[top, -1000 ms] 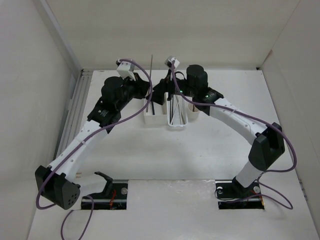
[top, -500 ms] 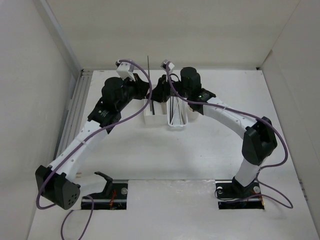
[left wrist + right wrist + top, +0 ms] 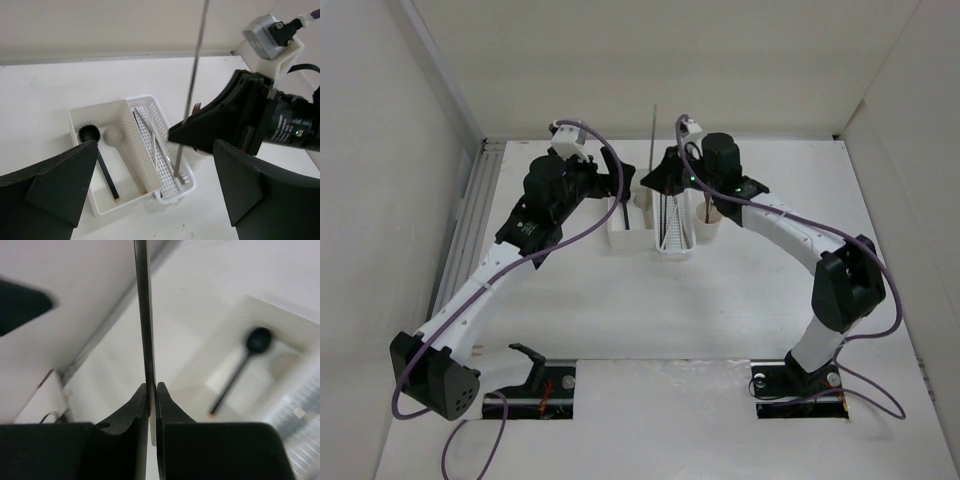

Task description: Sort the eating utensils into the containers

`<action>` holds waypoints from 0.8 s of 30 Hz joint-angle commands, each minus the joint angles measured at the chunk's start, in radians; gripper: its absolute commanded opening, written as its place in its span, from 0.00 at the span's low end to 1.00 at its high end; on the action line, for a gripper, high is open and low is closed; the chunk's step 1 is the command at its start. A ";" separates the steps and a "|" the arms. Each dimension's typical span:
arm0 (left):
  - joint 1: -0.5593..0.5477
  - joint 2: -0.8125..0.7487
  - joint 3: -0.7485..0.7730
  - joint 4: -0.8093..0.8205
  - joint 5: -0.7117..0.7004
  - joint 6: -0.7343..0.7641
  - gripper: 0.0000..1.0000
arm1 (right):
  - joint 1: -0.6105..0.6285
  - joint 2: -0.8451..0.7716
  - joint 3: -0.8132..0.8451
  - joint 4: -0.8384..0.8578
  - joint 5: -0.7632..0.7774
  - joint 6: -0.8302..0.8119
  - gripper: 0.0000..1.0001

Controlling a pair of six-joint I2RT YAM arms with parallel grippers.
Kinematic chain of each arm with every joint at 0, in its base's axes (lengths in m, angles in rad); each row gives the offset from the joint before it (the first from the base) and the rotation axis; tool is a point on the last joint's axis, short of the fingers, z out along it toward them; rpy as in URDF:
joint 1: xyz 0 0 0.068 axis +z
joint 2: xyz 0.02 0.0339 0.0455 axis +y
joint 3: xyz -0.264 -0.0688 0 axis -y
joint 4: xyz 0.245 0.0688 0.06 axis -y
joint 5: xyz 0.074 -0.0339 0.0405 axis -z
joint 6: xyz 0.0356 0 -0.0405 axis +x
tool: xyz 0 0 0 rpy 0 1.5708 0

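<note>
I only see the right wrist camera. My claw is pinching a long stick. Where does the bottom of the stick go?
Observer: The stick's bottom tip is in the air, not inside the holey tray.
Child: Is anything in that tray already?
Observer: Yes, more chopsticks lie along it.
Child: I see a blurry black spoon. Is it alone?
Observer: No, a beige spoon lies beside it in the box.
</note>
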State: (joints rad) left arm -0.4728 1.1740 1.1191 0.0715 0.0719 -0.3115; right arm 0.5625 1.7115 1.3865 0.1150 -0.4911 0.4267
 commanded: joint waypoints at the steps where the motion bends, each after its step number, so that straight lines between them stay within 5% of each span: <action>1: -0.006 -0.033 -0.016 0.045 -0.088 0.040 1.00 | -0.067 -0.081 0.002 -0.125 0.260 0.009 0.00; 7: 0.014 -0.033 -0.064 0.045 -0.182 0.065 1.00 | -0.067 0.025 0.120 -0.467 0.512 -0.109 0.00; 24: 0.063 0.007 -0.094 0.036 -0.153 0.046 1.00 | -0.027 0.247 0.186 -0.575 0.597 -0.045 0.00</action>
State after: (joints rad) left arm -0.4179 1.1782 1.0286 0.0780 -0.0895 -0.2661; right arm 0.5209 1.9739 1.5558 -0.4614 0.0830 0.3500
